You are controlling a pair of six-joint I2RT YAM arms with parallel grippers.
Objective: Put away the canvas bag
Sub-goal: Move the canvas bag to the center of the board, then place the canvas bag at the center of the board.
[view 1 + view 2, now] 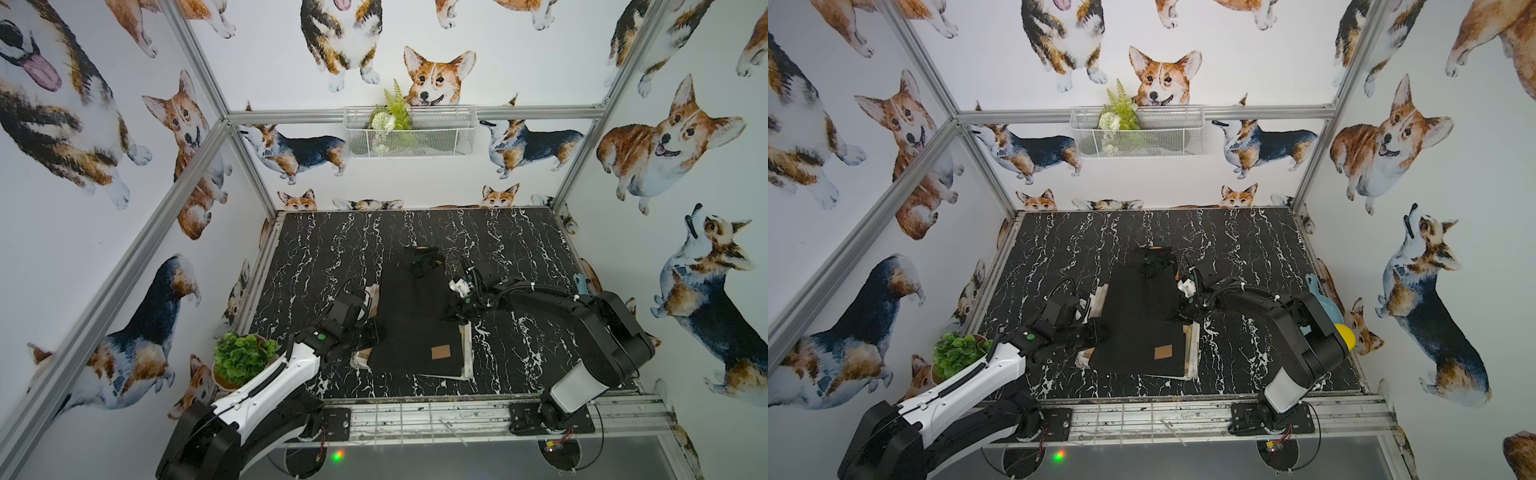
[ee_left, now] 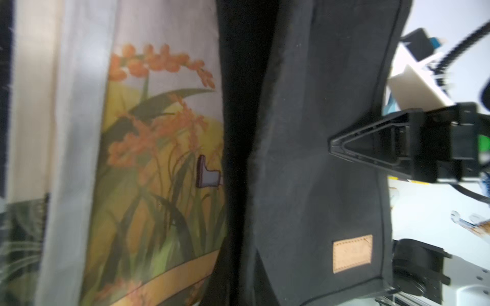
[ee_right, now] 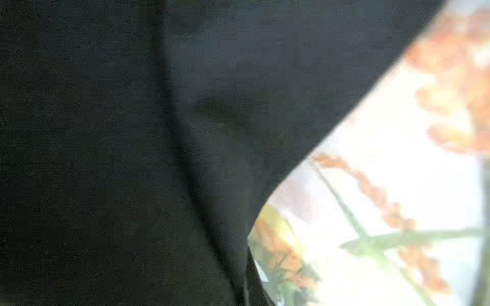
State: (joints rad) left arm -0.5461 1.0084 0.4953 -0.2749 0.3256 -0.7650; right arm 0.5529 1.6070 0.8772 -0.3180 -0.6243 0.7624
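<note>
Lying flat in both top views, the black canvas bag [image 1: 415, 324] covers most of a flat white-edged flower-printed book [image 1: 467, 353] on the black marble-patterned bench [image 1: 332, 249]. The left hand [image 1: 371, 332] is closed on the bag's near-side edge, where a bulge of cloth is drawn toward it. The right hand [image 1: 455, 311] is closed on the opposite edge, so the bag sits between the two hands. The bag's handles are bunched at the end farther from both hands. A tan rectangular patch [image 1: 440, 353] lies on the cloth between the hands, toward the arm bases.

In the left wrist view, a dark fold of the black canvas bag [image 2: 318, 185] rises just ahead of the camera, with the flower-printed book [image 2: 159, 159] bare beside it. Across the cloth, the right hand [image 2: 344, 145] pinches the bag's far edge with its jaws together, and the tan rectangular patch [image 2: 352, 253] is near it.

In the right wrist view, the black canvas bag [image 3: 132, 159] fills most of the frame, blurred, with the flower-printed book [image 3: 384, 172] showing past its edge. That hand's own jaws cannot be made out here.
</note>
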